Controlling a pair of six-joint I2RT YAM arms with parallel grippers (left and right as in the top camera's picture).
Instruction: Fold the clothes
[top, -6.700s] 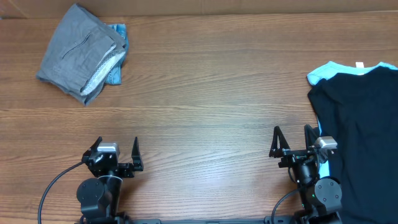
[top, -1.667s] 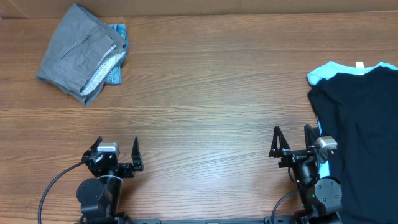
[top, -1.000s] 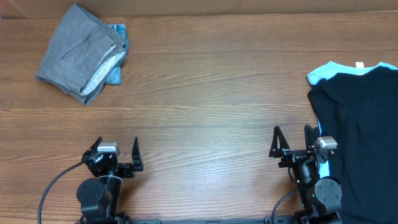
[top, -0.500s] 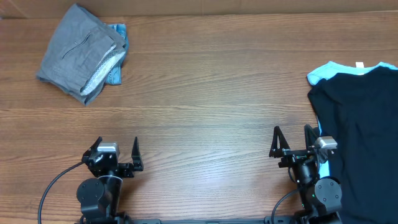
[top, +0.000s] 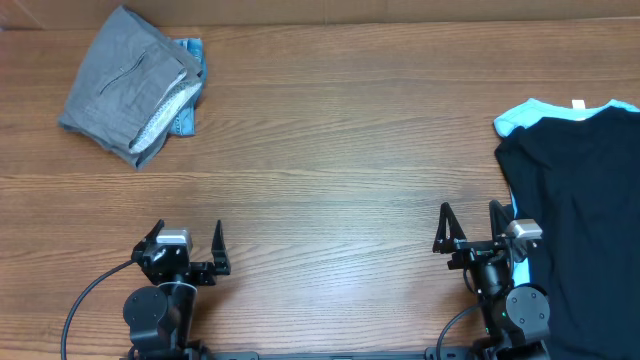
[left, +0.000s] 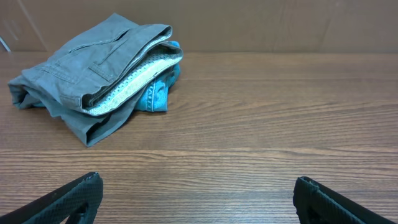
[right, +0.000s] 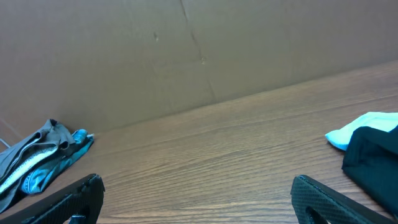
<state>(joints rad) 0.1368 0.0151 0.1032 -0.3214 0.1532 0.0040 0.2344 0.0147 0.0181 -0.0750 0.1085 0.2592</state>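
Folded grey shorts (top: 128, 85) with a pale speckled lining lie at the table's far left, on top of blue denim shorts (top: 188, 60); the left wrist view shows the same pile (left: 93, 68). A black tee (top: 580, 215) is spread flat at the right edge over a light-blue garment (top: 525, 115), whose corner (right: 357, 129) also shows in the right wrist view. My left gripper (top: 188, 238) hovers open near the front edge, with bare wood between its fingertips. My right gripper (top: 470, 222) is open too, just left of the tee.
A brown cardboard wall (right: 186, 56) runs along the table's far edge. Bare wooden tabletop (top: 340, 150) stretches between the two clothing piles. Both arm bases (top: 160, 310) stand at the front edge.
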